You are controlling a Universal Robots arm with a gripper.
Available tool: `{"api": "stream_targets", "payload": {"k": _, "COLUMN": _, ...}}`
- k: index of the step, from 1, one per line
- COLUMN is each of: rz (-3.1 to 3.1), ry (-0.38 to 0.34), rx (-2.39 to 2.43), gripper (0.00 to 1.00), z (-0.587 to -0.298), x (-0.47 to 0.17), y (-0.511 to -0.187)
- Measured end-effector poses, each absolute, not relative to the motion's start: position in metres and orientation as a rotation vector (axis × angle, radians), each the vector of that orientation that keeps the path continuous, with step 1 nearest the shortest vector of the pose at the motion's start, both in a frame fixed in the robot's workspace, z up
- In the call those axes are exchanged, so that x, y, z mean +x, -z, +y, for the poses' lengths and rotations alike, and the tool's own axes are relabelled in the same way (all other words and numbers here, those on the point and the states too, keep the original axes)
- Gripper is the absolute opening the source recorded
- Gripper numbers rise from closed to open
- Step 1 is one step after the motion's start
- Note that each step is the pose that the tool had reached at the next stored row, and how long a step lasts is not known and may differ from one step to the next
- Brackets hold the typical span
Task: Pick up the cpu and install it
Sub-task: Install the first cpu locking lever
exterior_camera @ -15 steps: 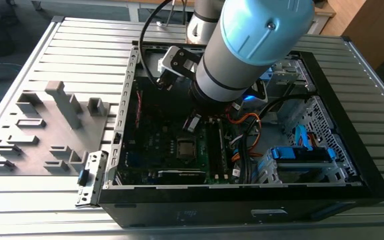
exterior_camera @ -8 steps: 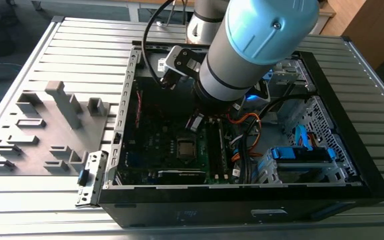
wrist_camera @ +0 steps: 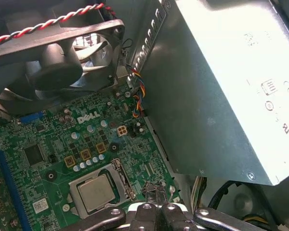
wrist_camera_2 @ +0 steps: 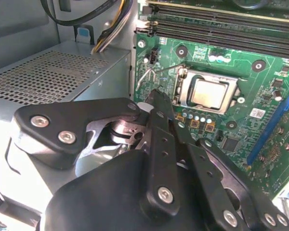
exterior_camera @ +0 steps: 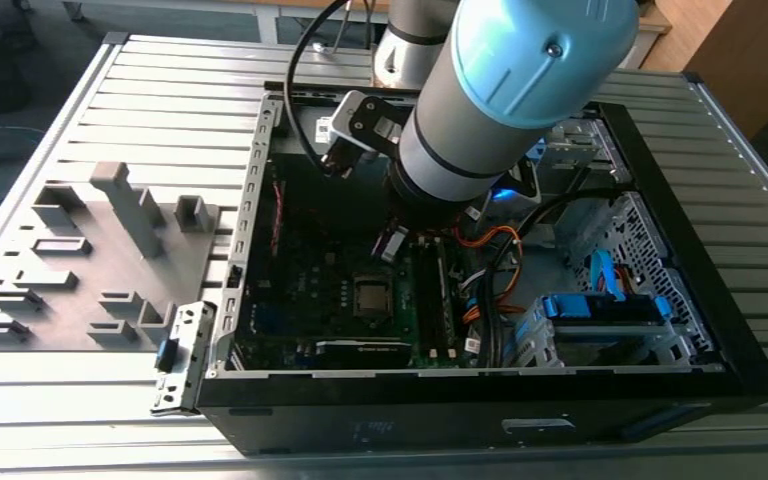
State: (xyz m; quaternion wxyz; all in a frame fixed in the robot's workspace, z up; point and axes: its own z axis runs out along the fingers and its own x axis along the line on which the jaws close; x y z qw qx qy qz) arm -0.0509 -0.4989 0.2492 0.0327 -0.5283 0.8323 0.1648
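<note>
**A:** Where was the cpu?

**B:** The cpu [wrist_camera_2: 209,93], a small square chip with a silver-grey top, lay flat in its socket [wrist_camera_2: 183,96] on the green motherboard [wrist_camera_2: 231,57]. The socket's metal frame ran around its edges, and nothing gripped it.

**A:** And the gripper?

**B:** The gripper [wrist_camera_2: 154,96] hung over the board just beside the socket, apart from the chip. Its jaws were drawn together with nothing between them. I could not tell whether they touched the board. In the exterior view, the pale blue and grey arm [exterior_camera: 518,80] reached down into the case from above.

**A:** What held the board?

**B:** An open black computer case [exterior_camera: 304,415], lying on its side.
- Inside with the motherboard sat a black cooling fan [wrist_camera: 53,62] with a twisted red and black wire.
- A big grey metal power supply box [wrist_camera: 216,86] stood near the socket.
- Long dark memory slots [wrist_camera_2: 216,24] ran along the board.
- At the exterior view's right stood a metal drive cage [exterior_camera: 624,330] with blue parts in it.
- Orange and black cables [exterior_camera: 491,240] ran between the cage and the board.

**A:** What did the case rest on?

**B:** A tabletop [exterior_camera: 157,80] of pale metal slats. On the exterior view's left, beside the case, lay a grey tray [exterior_camera: 91,250] with moulded blocks and recesses. A small metal bracket [exterior_camera: 181,355] lay just beside the case's near corner. Beyond the tabletop stood wooden furniture [exterior_camera: 744,50].
</note>
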Motion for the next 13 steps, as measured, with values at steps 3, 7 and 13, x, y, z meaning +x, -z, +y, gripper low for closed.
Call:
{"api": "stream_targets", "payload": {"k": 3, "rz": 2.562, "ry": -0.507, "rx": -1.626, "gripper": 0.11, "z": -0.4989, "x": -0.0509, "y": -0.2492}}
{"api": "stream_targets", "payload": {"k": 7, "rz": 2.562, "ry": -0.507, "rx": -1.626, "gripper": 0.11, "z": -0.4988, "x": -0.0509, "y": -0.2492}}
{"api": "stream_targets", "payload": {"k": 13, "rz": 2.561, "ry": -0.508, "rx": -1.626, "gripper": 0.11, "z": -0.4988, "x": -0.0509, "y": -0.2570}}
